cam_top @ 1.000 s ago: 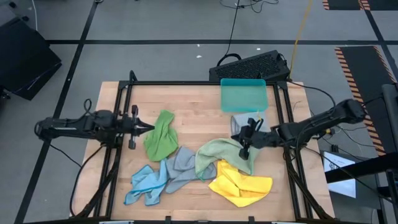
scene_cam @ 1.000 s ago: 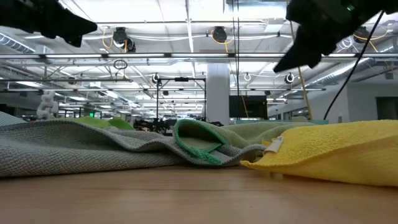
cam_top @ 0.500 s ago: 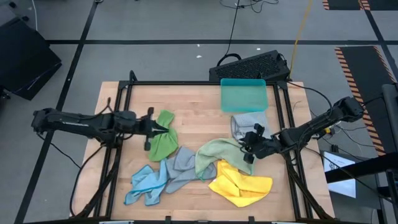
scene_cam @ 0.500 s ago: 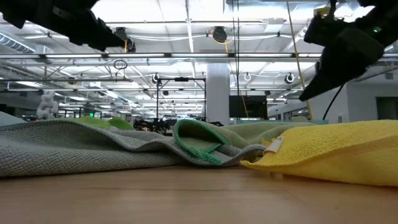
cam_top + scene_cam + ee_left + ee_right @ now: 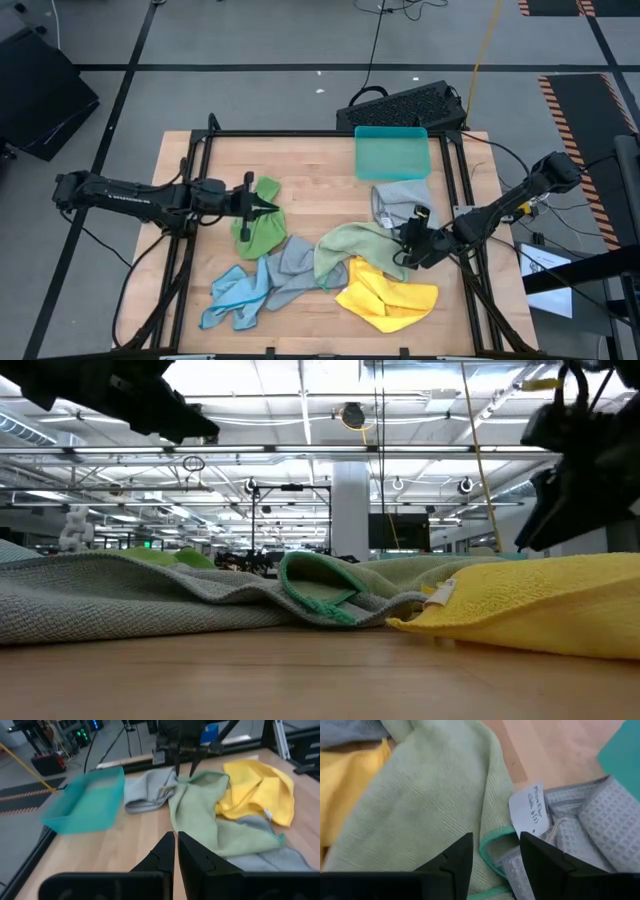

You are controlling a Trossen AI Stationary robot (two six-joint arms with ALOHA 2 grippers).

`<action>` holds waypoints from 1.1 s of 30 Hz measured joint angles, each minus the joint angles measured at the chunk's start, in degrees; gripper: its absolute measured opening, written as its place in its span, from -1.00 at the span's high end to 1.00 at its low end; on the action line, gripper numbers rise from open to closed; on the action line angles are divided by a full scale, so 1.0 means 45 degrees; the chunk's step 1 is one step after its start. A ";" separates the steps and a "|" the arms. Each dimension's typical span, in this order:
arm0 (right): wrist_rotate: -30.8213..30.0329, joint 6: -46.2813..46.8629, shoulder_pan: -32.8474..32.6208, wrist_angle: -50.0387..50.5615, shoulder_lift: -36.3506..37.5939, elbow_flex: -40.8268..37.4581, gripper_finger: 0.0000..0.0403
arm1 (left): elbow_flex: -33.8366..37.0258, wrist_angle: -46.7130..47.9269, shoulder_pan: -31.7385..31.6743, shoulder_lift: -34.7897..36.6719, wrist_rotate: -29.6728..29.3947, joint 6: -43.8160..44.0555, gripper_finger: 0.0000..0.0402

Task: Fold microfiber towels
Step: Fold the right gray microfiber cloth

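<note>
Several microfiber towels lie crumpled on the wooden table: bright green (image 5: 258, 222), pale green (image 5: 352, 250), yellow (image 5: 388, 296), grey (image 5: 400, 198), blue-grey (image 5: 290, 262) and light blue (image 5: 232, 296). My left gripper (image 5: 268, 209) hangs shut above the bright green towel, well clear of the table (image 5: 185, 425). My right gripper (image 5: 495, 862) is open and tilted down. Its fingers stand on either side of the pale green towel's green hem (image 5: 492, 842), where it meets the grey towel (image 5: 580, 827) and its white label (image 5: 529, 810). My right gripper comes slanting down from the table's right side at the pale green towel's hemmed edge (image 5: 186, 779). I cannot tell whether its fingertips touch the cloth.
A teal plastic tray (image 5: 392, 152) stands at the far edge, just beyond the grey towel. A black frame (image 5: 200, 180) runs around the tabletop. Bare wood (image 5: 320, 180) lies between the bright green towel and the tray.
My left gripper has moved toward the table's right, from beside the bright green towel to above it, staying shut. My right gripper has gone down and toward the near edge onto the pale green towel's edge, and it has opened. The towels have kept still.
</note>
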State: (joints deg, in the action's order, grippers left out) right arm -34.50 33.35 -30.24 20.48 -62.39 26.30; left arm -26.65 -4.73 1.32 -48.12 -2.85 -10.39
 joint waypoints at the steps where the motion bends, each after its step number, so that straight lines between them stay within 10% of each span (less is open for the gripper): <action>1: -0.0001 -0.0064 0.0000 -0.0235 0.0000 -0.0246 0.22 | 0.0000 -0.0009 0.0000 0.0000 0.0000 0.0001 0.87; 12: -0.0049 -0.1861 0.0325 -0.1303 0.0005 -0.1596 0.25 | 0.0000 0.0029 0.0254 0.0000 -0.0010 0.0032 0.87; 23: 0.0005 -0.2725 0.0495 -0.1385 0.0006 -0.1622 0.96 | 0.0000 -0.0019 0.0825 0.0000 -0.0053 0.0102 0.87; 33: 0.0000 -0.5288 0.0495 -0.4475 0.1075 -0.1617 0.98 | 0.0010 -0.1311 0.1355 -0.0523 -0.0058 -0.0096 0.87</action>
State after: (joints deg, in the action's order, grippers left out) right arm -34.50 9.55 -28.01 0.34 -57.55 19.03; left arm -26.61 -10.63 7.42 -50.47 -3.11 -10.83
